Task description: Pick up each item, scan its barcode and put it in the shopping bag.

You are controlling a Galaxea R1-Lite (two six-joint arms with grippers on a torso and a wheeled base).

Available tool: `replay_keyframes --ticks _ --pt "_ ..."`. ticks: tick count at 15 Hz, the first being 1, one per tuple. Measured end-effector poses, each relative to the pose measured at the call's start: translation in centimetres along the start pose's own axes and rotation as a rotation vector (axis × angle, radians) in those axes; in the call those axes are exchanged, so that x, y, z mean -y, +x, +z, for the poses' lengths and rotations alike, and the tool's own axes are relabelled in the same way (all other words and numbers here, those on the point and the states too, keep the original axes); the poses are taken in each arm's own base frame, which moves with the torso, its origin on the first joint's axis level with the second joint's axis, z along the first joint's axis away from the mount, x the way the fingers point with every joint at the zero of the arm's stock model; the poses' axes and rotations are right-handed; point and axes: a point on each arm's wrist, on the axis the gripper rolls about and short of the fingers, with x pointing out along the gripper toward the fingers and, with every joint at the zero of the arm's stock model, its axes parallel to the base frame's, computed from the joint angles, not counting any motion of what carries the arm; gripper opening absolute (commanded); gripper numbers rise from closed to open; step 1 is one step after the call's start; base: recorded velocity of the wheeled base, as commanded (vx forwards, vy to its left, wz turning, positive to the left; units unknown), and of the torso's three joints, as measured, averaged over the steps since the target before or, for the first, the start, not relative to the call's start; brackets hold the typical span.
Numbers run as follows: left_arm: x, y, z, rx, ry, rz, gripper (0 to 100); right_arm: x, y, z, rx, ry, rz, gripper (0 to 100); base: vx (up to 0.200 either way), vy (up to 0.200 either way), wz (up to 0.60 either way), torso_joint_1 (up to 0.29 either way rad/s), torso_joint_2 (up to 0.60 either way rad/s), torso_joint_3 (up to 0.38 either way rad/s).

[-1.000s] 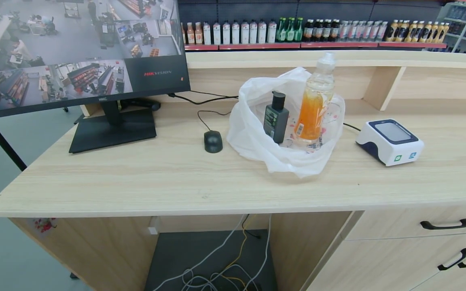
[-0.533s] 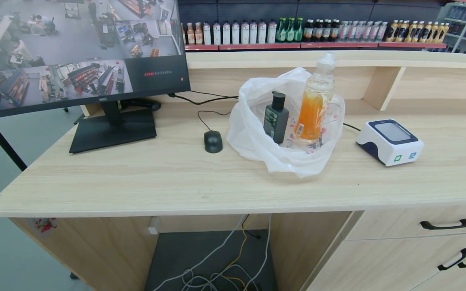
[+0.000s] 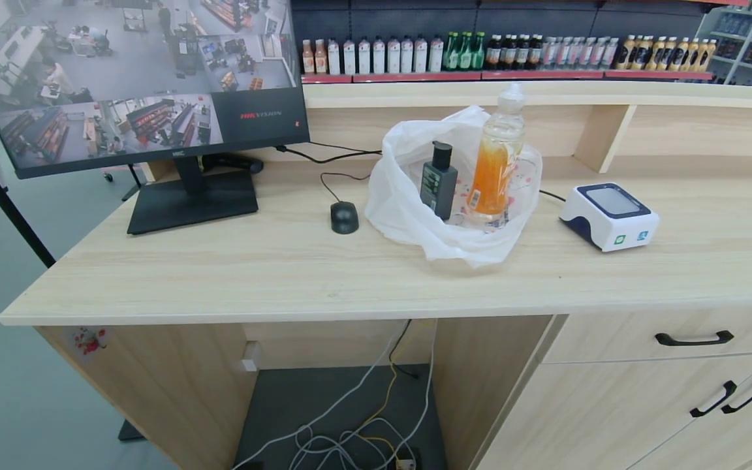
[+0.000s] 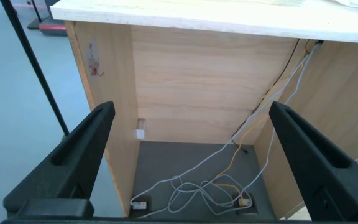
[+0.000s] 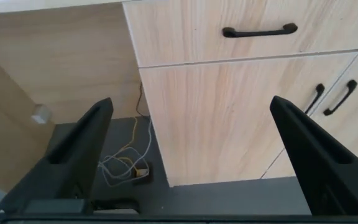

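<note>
Behind counter edge, shopping bag, perhaps slumped

Before me: a matt, pale wood-grain counter, a thin crinkled white plastic shopping bag, a glossy clear plastic bottle.

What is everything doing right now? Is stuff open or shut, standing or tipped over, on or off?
shopping bag: open, on the counter, two bottles inside.
orange bottle: upright in the bag, capped.
dark bottle: upright in the bag, capped.
scanner: on the counter beside the bag.
monitor: switched on.
drawers: shut.
left gripper: open, empty.
right gripper: open, empty.
</note>
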Motion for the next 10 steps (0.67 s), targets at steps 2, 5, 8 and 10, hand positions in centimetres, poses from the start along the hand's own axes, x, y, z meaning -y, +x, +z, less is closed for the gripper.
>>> replay_keyframes --ticks 2,5,8,10 --pt "0.00 0.00 0.00 0.000 0.003 0.000 100 0.05 -0.04 -0.02 0.004 -0.002 0.033 100 0.000 0.000 0.00 0.000 0.00 0.000" --pt "0.00 0.00 0.00 0.000 0.009 -0.001 100 0.06 -0.12 -0.05 0.013 0.007 0.035 100 0.000 0.000 0.00 0.000 0.00 0.000" --pt "-0.01 0.00 -0.01 -0.001 0.006 -0.002 100 0.01 -0.45 -0.16 0.060 0.014 0.001 100 0.000 -0.200 0.00 -0.001 0.00 0.009" --pt "0.00 0.00 0.00 0.000 0.004 -0.001 100 -0.01 -0.56 -0.22 0.072 0.000 -0.002 100 0.000 -0.200 0.00 0.022 0.01 -0.005"
